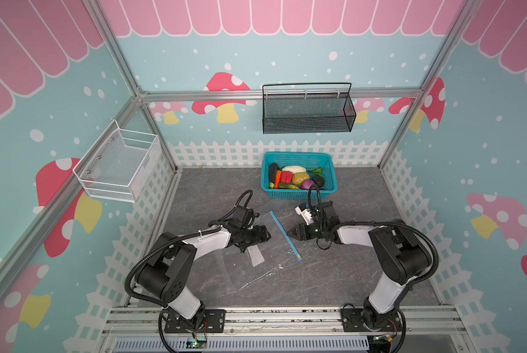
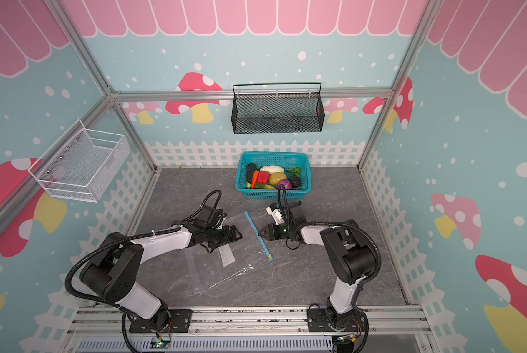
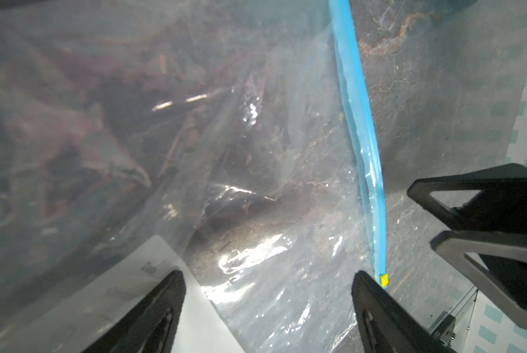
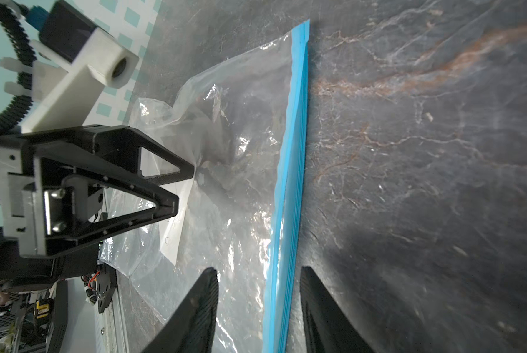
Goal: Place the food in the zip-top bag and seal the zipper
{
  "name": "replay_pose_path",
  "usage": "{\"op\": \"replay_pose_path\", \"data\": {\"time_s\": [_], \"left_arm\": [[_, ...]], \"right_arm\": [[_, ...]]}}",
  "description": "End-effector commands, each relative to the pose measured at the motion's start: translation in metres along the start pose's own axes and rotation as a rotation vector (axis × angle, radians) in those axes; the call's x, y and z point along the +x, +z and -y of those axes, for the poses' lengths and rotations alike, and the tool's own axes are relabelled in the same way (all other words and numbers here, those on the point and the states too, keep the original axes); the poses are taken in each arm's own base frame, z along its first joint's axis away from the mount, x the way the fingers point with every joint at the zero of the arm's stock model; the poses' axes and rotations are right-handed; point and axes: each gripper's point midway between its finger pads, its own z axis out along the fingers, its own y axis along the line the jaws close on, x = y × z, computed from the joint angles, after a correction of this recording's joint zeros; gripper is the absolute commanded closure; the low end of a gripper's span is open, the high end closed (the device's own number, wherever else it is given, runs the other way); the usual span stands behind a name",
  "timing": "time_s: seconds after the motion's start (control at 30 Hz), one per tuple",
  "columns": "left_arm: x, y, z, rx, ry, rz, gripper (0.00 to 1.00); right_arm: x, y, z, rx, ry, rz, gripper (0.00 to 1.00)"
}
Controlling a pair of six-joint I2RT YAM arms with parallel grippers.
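The clear zip-top bag (image 1: 250, 275) lies flat on the grey table, with its white label (image 1: 255, 256) facing up. Its blue zipper (image 1: 276, 220) (image 4: 289, 152) runs along the edge nearest the right arm, and the yellow slider (image 3: 384, 279) sits at the near end. My left gripper (image 1: 268, 234) (image 3: 267, 273) hovers open over the bag's middle, nothing between its fingers. My right gripper (image 1: 289, 233) (image 4: 259, 269) is open, one finger on each side of the zipper strip with gaps showing. The food (image 1: 296, 177) lies in the teal basket (image 1: 297, 154) at the back.
A black mesh basket (image 1: 308, 113) hangs on the back wall and a white wire basket (image 1: 118, 165) on the left wall. The teal basket stands just behind the right arm's wrist. The two grippers face each other closely across the zipper.
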Motion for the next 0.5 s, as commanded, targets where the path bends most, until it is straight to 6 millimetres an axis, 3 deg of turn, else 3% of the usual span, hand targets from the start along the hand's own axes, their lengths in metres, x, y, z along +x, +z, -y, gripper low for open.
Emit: {"op": "replay_pose_path", "data": {"time_s": [0.0,0.47], "left_arm": [[0.009,0.009,-0.009,-0.004,-0.028,-0.028,0.14],[0.017,0.020,-0.010,0.003,-0.034,-0.056,0.14]], "right_arm": [[0.007,0.006,0.000,-0.027,0.004,-0.038,0.55],[0.015,0.013,-0.008,-0.087,0.022,-0.065,0.66]]}}
